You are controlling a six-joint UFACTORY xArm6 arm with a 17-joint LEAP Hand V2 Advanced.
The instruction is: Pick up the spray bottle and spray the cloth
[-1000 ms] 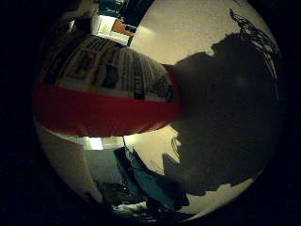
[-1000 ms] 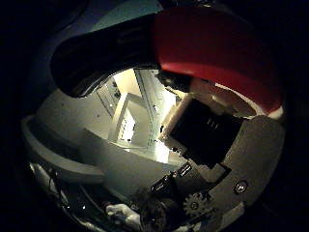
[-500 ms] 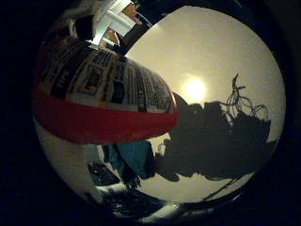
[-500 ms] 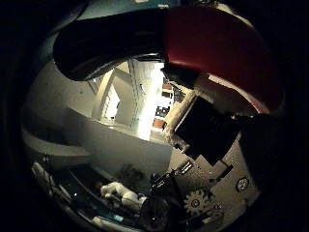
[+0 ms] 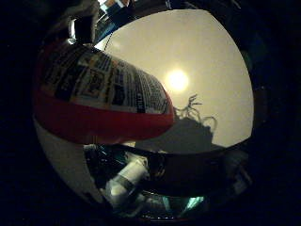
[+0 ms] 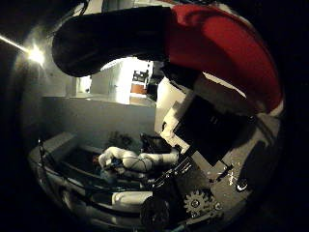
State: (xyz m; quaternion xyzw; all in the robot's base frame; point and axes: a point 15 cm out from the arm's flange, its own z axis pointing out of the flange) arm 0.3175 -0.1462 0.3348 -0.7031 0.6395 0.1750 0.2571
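Note:
The spray bottle has a red body and a printed label. It fills much of the little finger side palm view, close against the palm. In the thumb side palm view its red body and a dark part arch across the picture. My hand shows there as black and white parts with gears, lying against the bottle, its fingers curled round it. The bottle hangs above the white table. I cannot make out the cloth in either view.
A bright light reflection and the hand's shadow lie on the table. White arm segments and a room with pale walls show past the bottle in the thumb side palm view.
Both views have swung, so the hand has turned with the bottle fixed against the palm. The teal thing seen beside the bottle earlier is out of view.

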